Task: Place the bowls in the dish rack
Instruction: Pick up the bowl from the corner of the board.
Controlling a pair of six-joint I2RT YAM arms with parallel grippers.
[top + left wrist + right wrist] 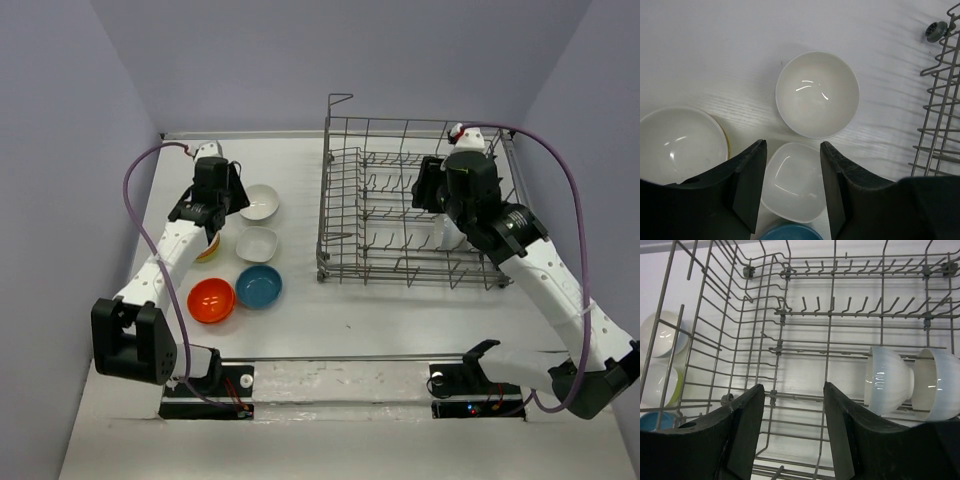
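Hovering over bowl cluster on table (380, 320), left of dish rack: left gripper (792, 165), fingers well apart, nothing held. Squarish white bowl (792, 182) directly below gap. Round white bowl (817, 94) just beyond it. Third white bowl (680, 142) at left, orange and yellow on outside. Blue bowl (259, 286) and orange-red bowl (211, 300) nearest arm bases. Dish rack (410, 215) on right half of table. Right gripper (794, 395) above rack, fingers parted, empty. Ribbed white bowl (887, 380) and smooth white bowl (937, 385) on edge in rack, right of gripper.
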